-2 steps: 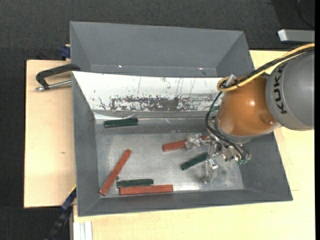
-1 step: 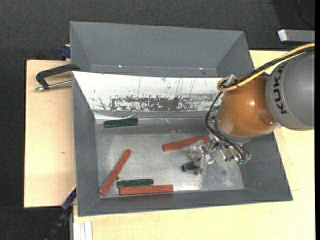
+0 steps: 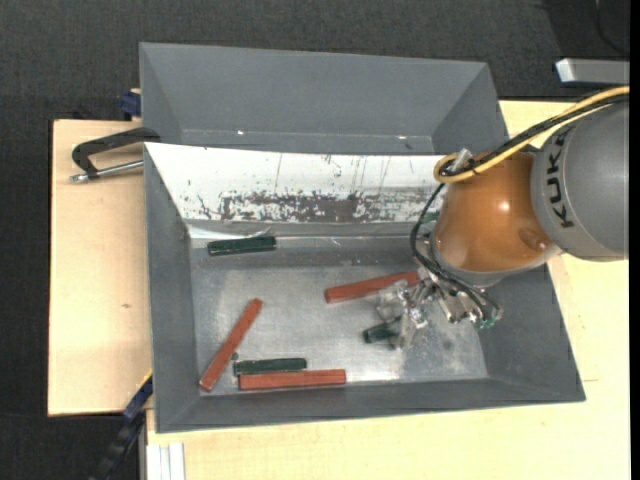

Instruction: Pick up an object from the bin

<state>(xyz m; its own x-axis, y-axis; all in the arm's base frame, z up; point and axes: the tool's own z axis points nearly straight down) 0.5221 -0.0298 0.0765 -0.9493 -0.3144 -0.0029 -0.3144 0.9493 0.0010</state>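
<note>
- Camera view: a robot arm [image 3: 592, 190], its wrist capped by an orange cover [image 3: 488, 223], reaches from the right into a grey metal bin [image 3: 165, 298] and hangs low over the right half of the floor.
- The jaws sit below the cover amid metal parts and cables, pointing down and to the left. Whether they stand apart or together cannot be told.
- A small dark green piece [image 3: 379, 335] lies on the floor right at the tip of the jaws, on their left side. Whether it is touched or gripped cannot be made out.
- A red stick [image 3: 362, 289] lies just behind that piece, running nearly left to right, with its right end against the wrist hardware.
- Well apart, in the left front of the bin, a slanted red stick [image 3: 230, 344] points its lower end toward the front left corner.
- Beside it a dark green bar [image 3: 270, 366] lies flat, with a long red bar [image 3: 292, 378] just in front of it, the two parallel and close together.
- A second dark green stick [image 3: 241, 247] lies alone at the foot of the scuffed back wall, on the left.
</note>
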